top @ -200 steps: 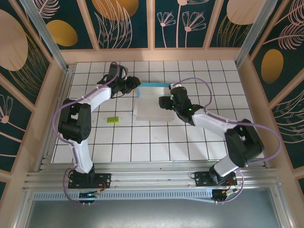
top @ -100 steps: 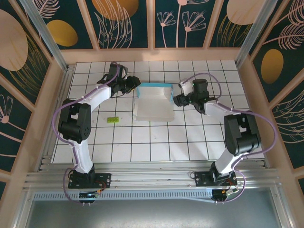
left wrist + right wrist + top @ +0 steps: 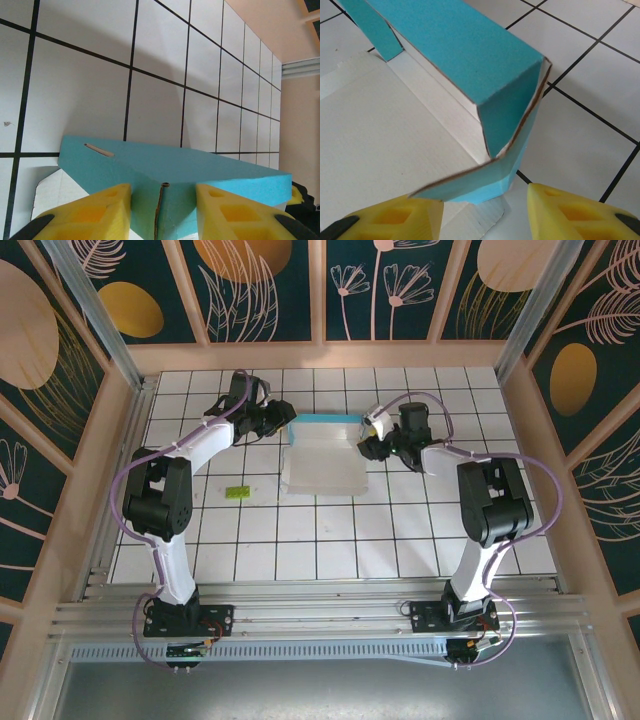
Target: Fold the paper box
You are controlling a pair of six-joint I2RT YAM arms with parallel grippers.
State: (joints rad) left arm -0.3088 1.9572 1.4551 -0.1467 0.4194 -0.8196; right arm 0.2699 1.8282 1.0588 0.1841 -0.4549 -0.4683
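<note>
The paper box (image 3: 320,465) lies in the middle of the tiled table, white inside, with its teal back wall (image 3: 325,420) raised. My left gripper (image 3: 284,424) is at the box's back left corner. In the left wrist view that gripper (image 3: 162,210) is shut on the folded teal corner (image 3: 165,175), both yellow fingers against the card. My right gripper (image 3: 368,442) is at the back right corner. In the right wrist view it (image 3: 485,215) stands open around a bent teal side flap (image 3: 485,180). Its left finger (image 3: 395,220) touches the flap and its right finger (image 3: 570,210) stands apart.
A tiny lime-green block (image 3: 237,492) lies on the tiles left of the box. Wooden walls (image 3: 120,440) close the table on the left, back and right. Both arms' cables loop over the tiles beside the box.
My right gripper has moved from over the box's right side to its back right corner, and its jaws have narrowed. The left gripper has kept its hold and place.
</note>
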